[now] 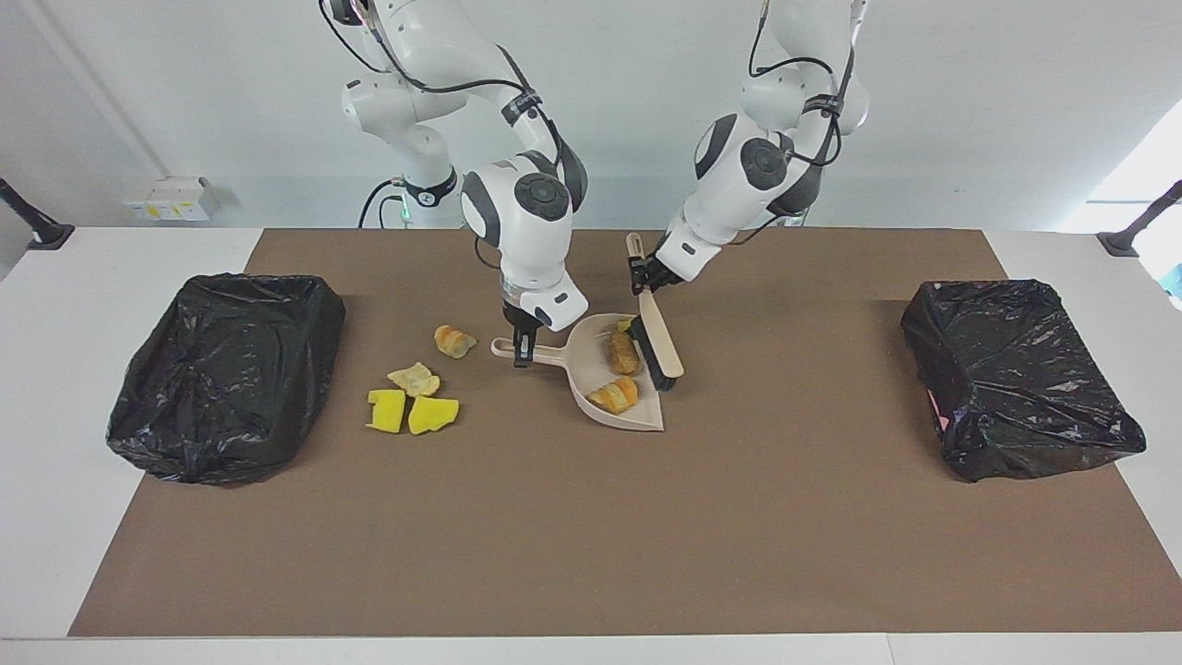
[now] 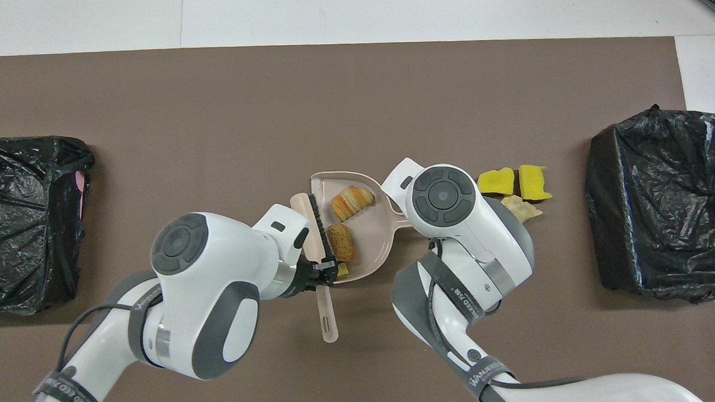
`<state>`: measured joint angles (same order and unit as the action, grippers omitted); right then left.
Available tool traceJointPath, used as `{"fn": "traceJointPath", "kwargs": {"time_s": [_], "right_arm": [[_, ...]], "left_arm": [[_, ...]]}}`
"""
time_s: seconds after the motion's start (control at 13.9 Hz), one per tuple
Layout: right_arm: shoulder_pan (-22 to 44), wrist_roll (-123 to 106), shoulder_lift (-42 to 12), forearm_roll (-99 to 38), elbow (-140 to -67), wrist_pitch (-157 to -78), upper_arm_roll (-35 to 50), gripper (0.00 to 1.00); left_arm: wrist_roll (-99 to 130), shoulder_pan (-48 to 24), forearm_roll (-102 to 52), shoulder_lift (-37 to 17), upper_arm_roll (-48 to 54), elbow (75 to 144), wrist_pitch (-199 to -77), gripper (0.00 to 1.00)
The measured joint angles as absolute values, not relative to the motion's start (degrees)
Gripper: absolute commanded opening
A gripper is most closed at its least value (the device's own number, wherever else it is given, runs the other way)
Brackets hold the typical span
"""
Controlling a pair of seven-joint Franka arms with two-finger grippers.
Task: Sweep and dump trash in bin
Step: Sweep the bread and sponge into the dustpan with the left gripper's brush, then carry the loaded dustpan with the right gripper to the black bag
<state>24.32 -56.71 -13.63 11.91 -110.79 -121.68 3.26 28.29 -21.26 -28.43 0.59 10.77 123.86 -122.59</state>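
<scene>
Lying in two groups, the trash is partly caught: two orange-brown lumps (image 1: 621,369) and a yellow sponge chunk (image 2: 340,271) sit in the dustpan (image 1: 628,417) near the middle of the facing view, while four scraps wait on the brown mat (image 1: 591,554) toward the right arm's end: a bread-like lump (image 1: 453,341), a pale flake (image 1: 415,379) and two yellow chunks (image 1: 412,412), left of centre in that view. The right gripper (image 1: 523,349) is clamped on the dustpan's handle, which points toward those loose scraps, so the pan's open mouth faces away from them, toward the left arm's end. The left gripper (image 1: 644,275) is clamped on the brush (image 1: 657,343) partway along its handle, holding it tilted with the black bristles at the pan's mouth, its long axis running roughly along the mouth's edge. The loose scraps lie on the handle side of the pan, nearer the right arm, and between the pan and the black bin (image 1: 226,374) at the left of the facing view. My judgement is that either the pan's load gets dumped now, or pan and brush must be turned and carried round to take the remaining four. A second black bin (image 1: 1020,379) sits at the right of that view, well apart from everything.
</scene>
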Motion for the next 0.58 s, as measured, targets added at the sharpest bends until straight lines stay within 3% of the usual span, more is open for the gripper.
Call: {"fn": "traceJointPath", "kwargs": {"time_s": [0.58], "right_arm": [[21.2, -59.4, -13.0, 8.5, -109.5, -121.7, 3.1, 0.0]], "left_arm": [[22.4, -15.7, -25.2, 1.6, 10.4, 123.6, -115.5, 0.0]]}}
